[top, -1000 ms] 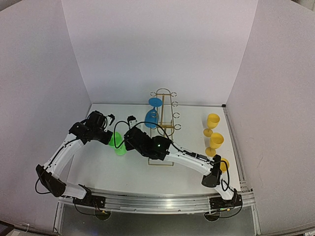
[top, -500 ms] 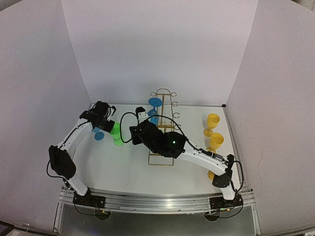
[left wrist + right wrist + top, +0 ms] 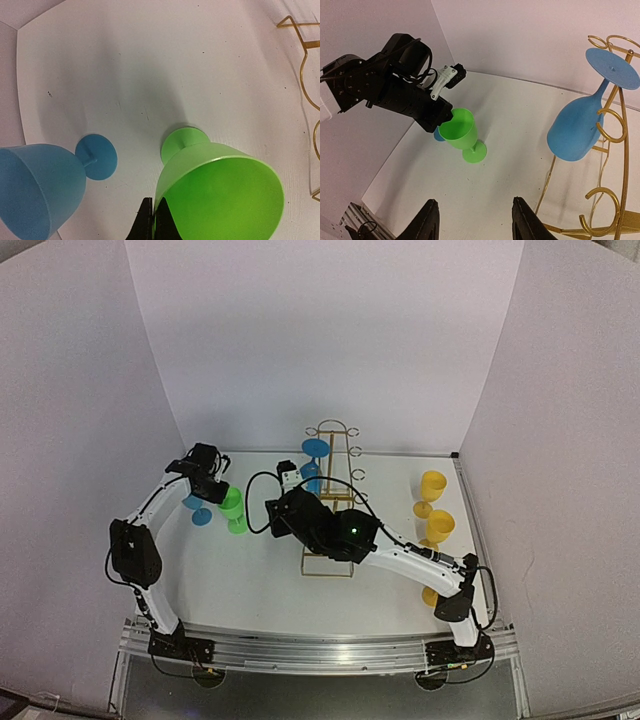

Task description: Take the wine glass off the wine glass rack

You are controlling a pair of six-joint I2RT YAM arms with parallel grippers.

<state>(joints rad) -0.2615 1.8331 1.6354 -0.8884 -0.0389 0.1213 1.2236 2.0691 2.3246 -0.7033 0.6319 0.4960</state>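
Near the left wall a blue cup stands on the table, just beside the green glass. The left gripper pinches the green glass's rim, which only the left wrist view shows closely. Bare table lies before the right gripper, whose jaws are spread and empty. The wine glass hangs on the left side of the wine glass rack, foot up, mouth down, stem slanted. The right wrist view shows it whole.

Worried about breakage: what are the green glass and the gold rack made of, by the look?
The green glass is likely plastic: opaque, evenly coloured, with a dull sheen. The rack is probably thin metal wire, its glossy gold finish glinting on the loops.
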